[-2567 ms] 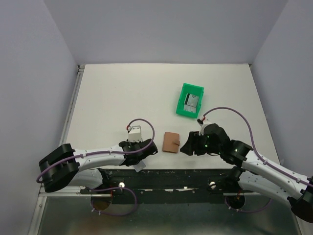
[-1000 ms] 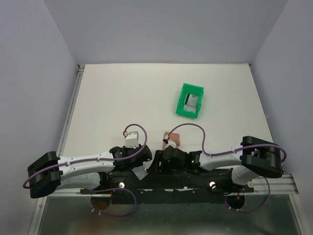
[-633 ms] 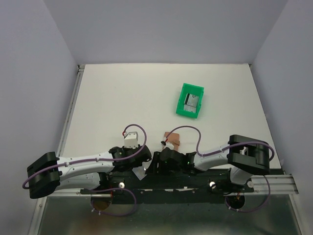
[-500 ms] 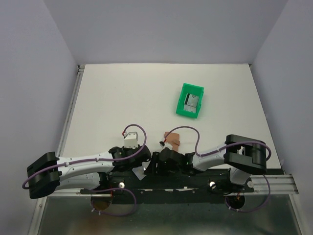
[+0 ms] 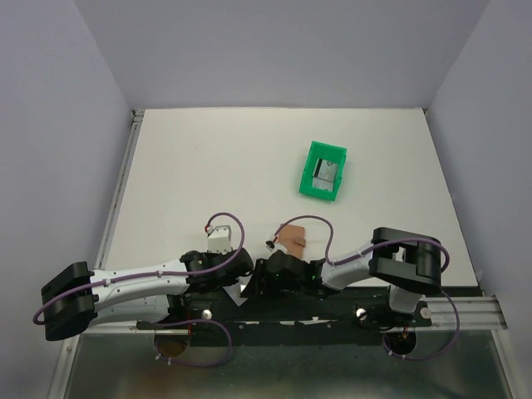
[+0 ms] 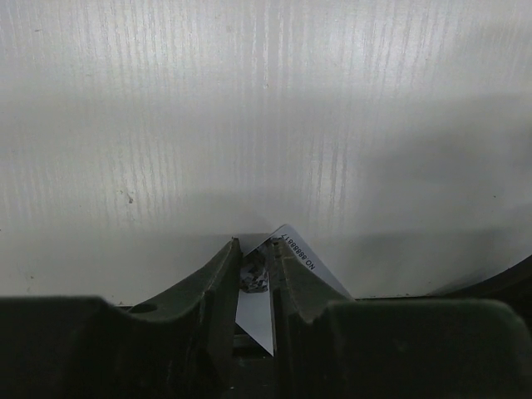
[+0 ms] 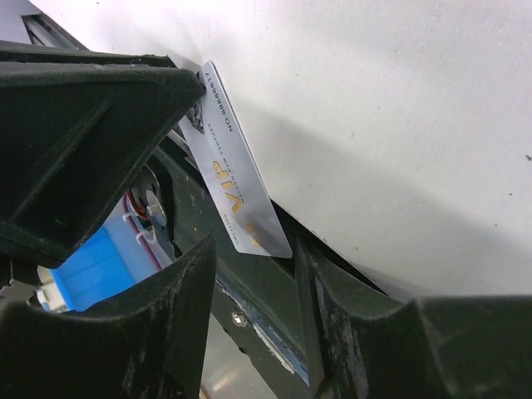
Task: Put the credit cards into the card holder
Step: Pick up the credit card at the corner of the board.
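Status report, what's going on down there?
Left gripper shut on credit card. Right gripper open at its free end. Card holder just beyond; no obstacle seen.

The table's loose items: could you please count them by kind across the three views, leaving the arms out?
Green bin: 1
Card holder: 1
Credit card: 1, at the table's near edge
Grey item inside the bin: 1, kind unclear
Total: 4

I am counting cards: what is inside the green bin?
What looks like a pale grey card with a dark mark lies inside the green bin. Anything under it is covered.
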You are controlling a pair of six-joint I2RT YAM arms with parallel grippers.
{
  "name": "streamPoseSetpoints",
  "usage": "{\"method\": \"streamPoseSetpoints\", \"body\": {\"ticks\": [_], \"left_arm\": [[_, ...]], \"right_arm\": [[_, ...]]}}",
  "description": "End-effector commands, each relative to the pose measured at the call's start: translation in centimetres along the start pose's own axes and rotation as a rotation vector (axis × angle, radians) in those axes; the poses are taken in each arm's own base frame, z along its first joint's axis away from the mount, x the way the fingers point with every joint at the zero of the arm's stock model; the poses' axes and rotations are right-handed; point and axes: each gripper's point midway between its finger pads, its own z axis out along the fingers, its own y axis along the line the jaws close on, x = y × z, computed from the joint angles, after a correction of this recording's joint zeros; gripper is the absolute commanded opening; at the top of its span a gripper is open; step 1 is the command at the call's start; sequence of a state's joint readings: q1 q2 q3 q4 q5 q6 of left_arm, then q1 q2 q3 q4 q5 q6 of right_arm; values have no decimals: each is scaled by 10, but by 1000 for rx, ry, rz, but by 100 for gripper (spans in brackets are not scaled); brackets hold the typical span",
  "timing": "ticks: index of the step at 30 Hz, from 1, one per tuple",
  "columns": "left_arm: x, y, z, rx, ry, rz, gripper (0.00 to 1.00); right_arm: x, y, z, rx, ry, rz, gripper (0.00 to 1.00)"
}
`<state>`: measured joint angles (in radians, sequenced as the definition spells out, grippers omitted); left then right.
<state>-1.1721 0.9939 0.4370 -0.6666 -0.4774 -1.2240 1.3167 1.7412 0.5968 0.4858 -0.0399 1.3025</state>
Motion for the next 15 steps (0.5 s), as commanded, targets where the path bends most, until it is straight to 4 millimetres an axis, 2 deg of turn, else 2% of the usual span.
{"method": "streamPoseSetpoints", "body": {"ticks": [1, 10, 15], "left_arm": [[13, 6, 3, -7, 47, 7, 32], [16, 6, 4, 2, 55, 3, 31], [13, 4, 2, 17, 43, -7, 31]], "right_arm": [[2, 5, 6, -17, 7, 23, 48], [0, 5, 7, -25, 3, 32, 29], [-2, 9, 5, -52, -11, 19, 14]]}}
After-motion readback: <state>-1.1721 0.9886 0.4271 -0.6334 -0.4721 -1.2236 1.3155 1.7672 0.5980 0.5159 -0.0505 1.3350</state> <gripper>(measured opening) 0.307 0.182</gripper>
